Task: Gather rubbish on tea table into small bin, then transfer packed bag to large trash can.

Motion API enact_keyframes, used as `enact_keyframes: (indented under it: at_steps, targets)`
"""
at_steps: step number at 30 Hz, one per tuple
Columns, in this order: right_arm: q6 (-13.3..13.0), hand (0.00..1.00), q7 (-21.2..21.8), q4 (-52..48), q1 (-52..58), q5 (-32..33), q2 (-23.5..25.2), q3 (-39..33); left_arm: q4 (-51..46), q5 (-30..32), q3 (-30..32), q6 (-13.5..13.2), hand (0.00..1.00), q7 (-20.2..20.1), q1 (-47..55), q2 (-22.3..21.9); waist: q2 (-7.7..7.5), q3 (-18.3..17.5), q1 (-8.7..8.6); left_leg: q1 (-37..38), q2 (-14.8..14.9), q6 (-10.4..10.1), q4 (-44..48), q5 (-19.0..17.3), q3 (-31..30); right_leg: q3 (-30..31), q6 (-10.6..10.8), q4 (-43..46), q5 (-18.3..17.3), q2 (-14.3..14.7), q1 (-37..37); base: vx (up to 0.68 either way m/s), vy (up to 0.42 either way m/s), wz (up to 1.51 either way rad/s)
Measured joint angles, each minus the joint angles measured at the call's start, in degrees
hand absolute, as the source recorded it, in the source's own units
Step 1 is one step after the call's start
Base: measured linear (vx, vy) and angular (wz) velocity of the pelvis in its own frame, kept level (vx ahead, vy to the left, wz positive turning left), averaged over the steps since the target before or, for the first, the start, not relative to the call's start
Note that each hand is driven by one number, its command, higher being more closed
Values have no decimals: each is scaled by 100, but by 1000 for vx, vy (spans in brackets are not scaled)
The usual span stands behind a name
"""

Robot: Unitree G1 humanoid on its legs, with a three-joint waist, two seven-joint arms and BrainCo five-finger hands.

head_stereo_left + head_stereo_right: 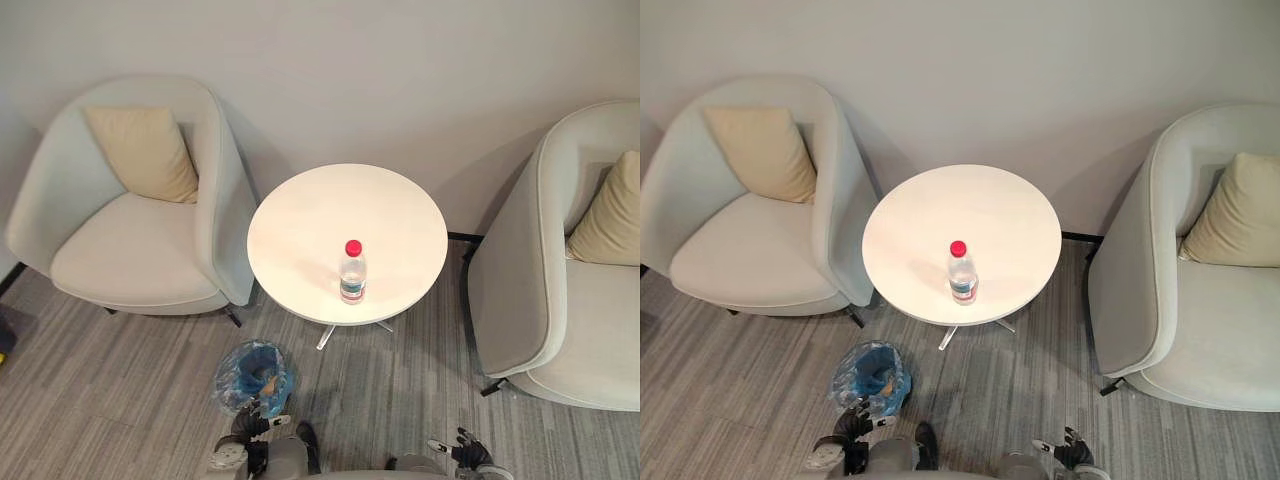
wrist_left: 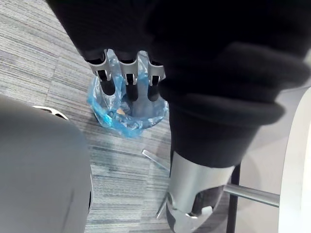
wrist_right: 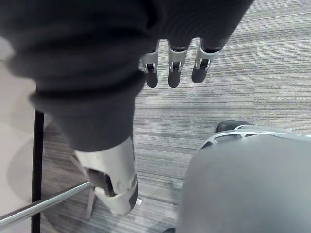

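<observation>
Plastic water bottle (image 1: 352,272) stands upright on the round surface (image 1: 300,220) near its 6 o'clock edge, long axis vertical, red cap up. Left hand (image 1: 252,424) and right hand (image 1: 466,449) hang low, fingers loosely apart, empty. A sideways wrap round its waist looks best, then a carry to the blue-lined bin (image 1: 253,375) on the floor at 7 o'clock.

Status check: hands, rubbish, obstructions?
Left hand open, right hand open, both low, empty. Clear red-capped plastic bottle upright on round white table. Small blue-bagged bin on floor beside it; nothing blocking.
</observation>
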Motion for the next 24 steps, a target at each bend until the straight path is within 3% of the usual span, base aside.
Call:
enact_keyframes:
  at_steps: [2,4,6,8,11,13,14,17,20,24]
  targets:
    - [0,0,4,0,-22,-12,5,8,-4,-3,4,-2,0,2,-1,0,-32,-4,17,94,-67,32,13,-160,88,126,91,177,-105,-98,-32,141,73,-19]
    - [-1,0,22,8,-105,-75,-2,57,6,0,-12,2,0,-1,4,0,-21,-7,68,337,-174,54,6,-419,239,388,279,1089,-284,-312,-330,91,87,-38]
    - [-9,0,39,-9,-111,-181,-17,63,2,-1,-123,2,0,-1,21,53,-68,-24,23,526,-302,112,-59,-504,191,417,308,2193,-291,-553,-760,107,112,0]
    - [-10,0,41,0,-105,-211,10,90,12,-2,-279,8,0,-2,61,101,-52,-59,-75,572,-375,135,-124,-517,-25,443,246,2494,-492,-583,-973,132,52,48]
    - [-4,0,43,18,-52,-228,-9,117,20,-3,-291,12,0,0,57,134,-59,-64,-94,579,-274,72,-90,-479,-385,630,15,1937,-628,-154,-1286,153,-82,72]
    - [-1,0,45,85,-19,-228,9,126,71,-3,-282,12,0,5,19,142,-131,-133,-68,573,-375,-50,-41,-505,-685,579,-143,1392,-194,-97,-1234,146,-123,71]
    - [-1,0,41,140,-42,-232,-21,104,103,-4,-276,0,0,-10,30,84,-30,-185,-39,574,-321,-117,-106,-463,-737,552,-179,1299,-165,-31,-1193,176,-147,44]
    - [-6,0,39,173,-111,-256,-155,110,122,1,-252,7,0,-4,117,-12,179,-263,-62,622,-146,-251,-386,-375,-836,420,-261,859,-20,195,-980,108,-108,8]
    - [-2,0,13,178,-11,-349,-153,114,128,10,-234,6,0,-10,131,-20,165,-257,-69,798,-34,-340,-633,-261,-972,266,-321,405,122,360,-606,28,-85,14]
    - [-7,0,-33,175,6,-433,-161,232,122,9,-214,4,0,-12,125,-41,147,-271,-59,856,-64,-305,-839,-78,-1060,148,-294,17,350,371,-441,-13,4,17]
